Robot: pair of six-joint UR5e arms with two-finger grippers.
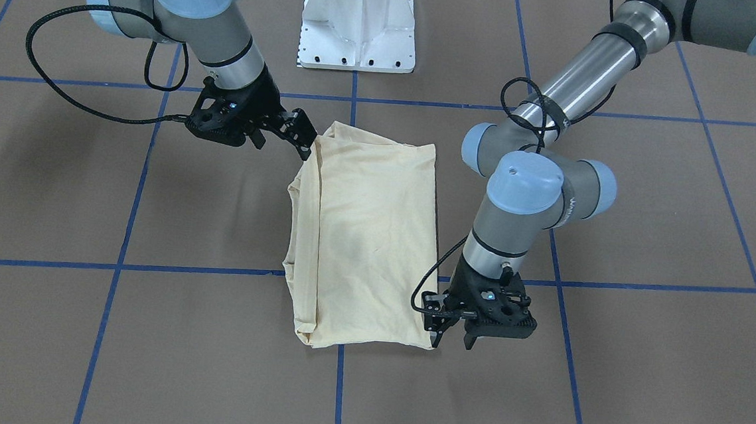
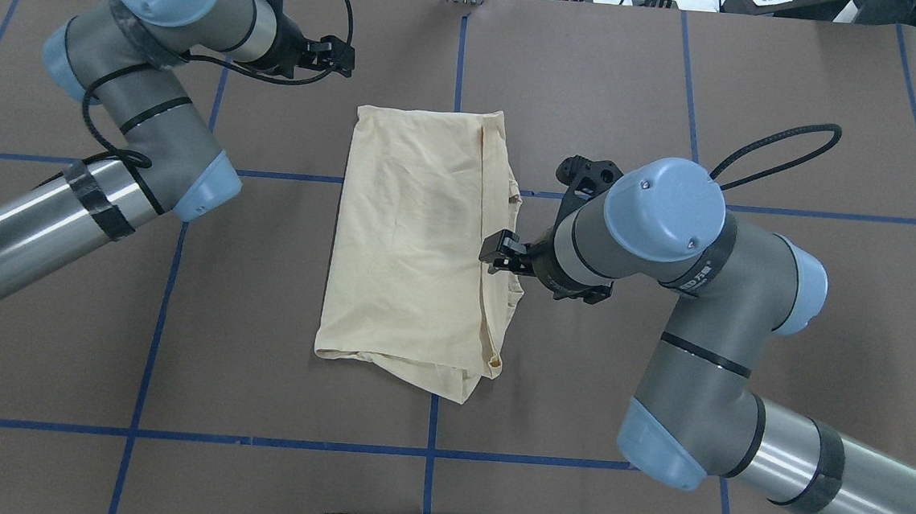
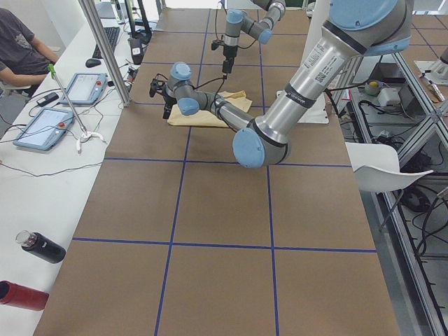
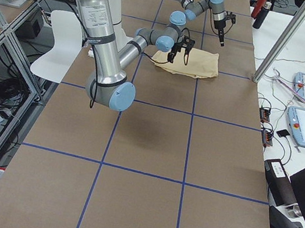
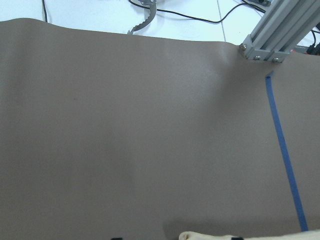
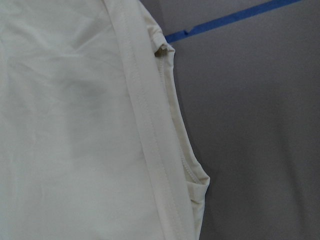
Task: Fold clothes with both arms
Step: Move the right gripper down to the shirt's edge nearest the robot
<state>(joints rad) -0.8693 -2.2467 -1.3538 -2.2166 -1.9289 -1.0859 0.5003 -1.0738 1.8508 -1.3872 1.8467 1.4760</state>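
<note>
Seen from overhead, the left arm comes in from 9 o'clock and bends back towards 12. This puts the left pincer just off the T-shirt's 11 o'clock corner. Its fingers are spread and grip nothing. The front camera shows one of them right at the corner of the cloth, but it is hard to tell from there whether it touches. The left wrist camera shows mostly bare desk, with a sliver of cream cloth at 6 o'clock of its view.

The T-shirt lies flat in the middle of the brown desk, folded into a tall oblong. Its plain side is up, and a faint dark shade shows through the middle of the panel. A stitched hem and doubled layers run down its 3 o'clock side, and the 6 o'clock end is slightly bunched.

The right arm enters from 4 o'clock. The right pincer hovers over the shirt's 3 o'clock edge with its fingers apart, holding nothing. Its wrist camera looks down on that hem.
</note>
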